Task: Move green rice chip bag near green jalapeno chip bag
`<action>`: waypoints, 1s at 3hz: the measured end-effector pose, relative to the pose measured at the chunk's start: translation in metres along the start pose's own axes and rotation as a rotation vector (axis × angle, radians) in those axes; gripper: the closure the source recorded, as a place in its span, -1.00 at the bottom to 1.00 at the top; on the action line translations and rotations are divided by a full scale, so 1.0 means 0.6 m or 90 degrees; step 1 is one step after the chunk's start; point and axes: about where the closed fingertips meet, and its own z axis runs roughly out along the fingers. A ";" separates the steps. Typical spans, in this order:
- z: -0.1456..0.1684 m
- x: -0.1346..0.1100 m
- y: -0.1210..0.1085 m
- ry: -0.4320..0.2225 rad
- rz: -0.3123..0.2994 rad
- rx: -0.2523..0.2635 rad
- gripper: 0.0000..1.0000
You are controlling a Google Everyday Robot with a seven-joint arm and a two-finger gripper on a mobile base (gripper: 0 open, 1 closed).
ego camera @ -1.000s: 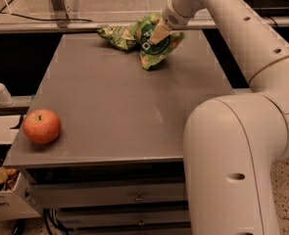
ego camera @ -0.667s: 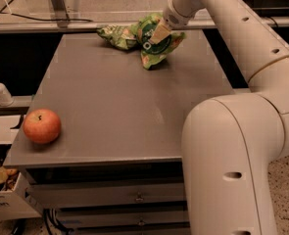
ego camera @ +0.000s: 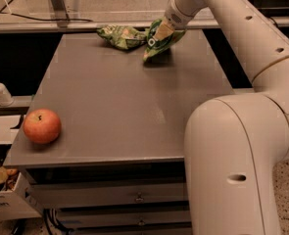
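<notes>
Gripper [ego camera: 162, 32] at the table's [ego camera: 114, 111] far edge is releasing the green rice chip bag [ego camera: 155, 47], just beside the green jalapeno chip bag [ego camera: 120, 36]. The gripper has opened over the last second. The move looks nearly finished, with the release under way.

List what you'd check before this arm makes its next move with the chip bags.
1. Grip: letting go. The gripper, at the table's far side, is opening at the upper part of the green rice chip bag.
2. Nearness to the goal: ok. That bag sits right beside the green jalapeno chip bag.
3. Bags touching: cannot tell.
4. Bag resting on the table: cannot tell.
5. Apple out of the way: ok. It lies at the near left corner, far from both bags.
</notes>
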 end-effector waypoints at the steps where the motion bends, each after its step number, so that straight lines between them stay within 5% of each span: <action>1: 0.000 0.002 0.004 0.004 0.002 -0.003 -1.00; 3: -0.012 0.019 0.010 -0.002 0.029 -0.018 -1.00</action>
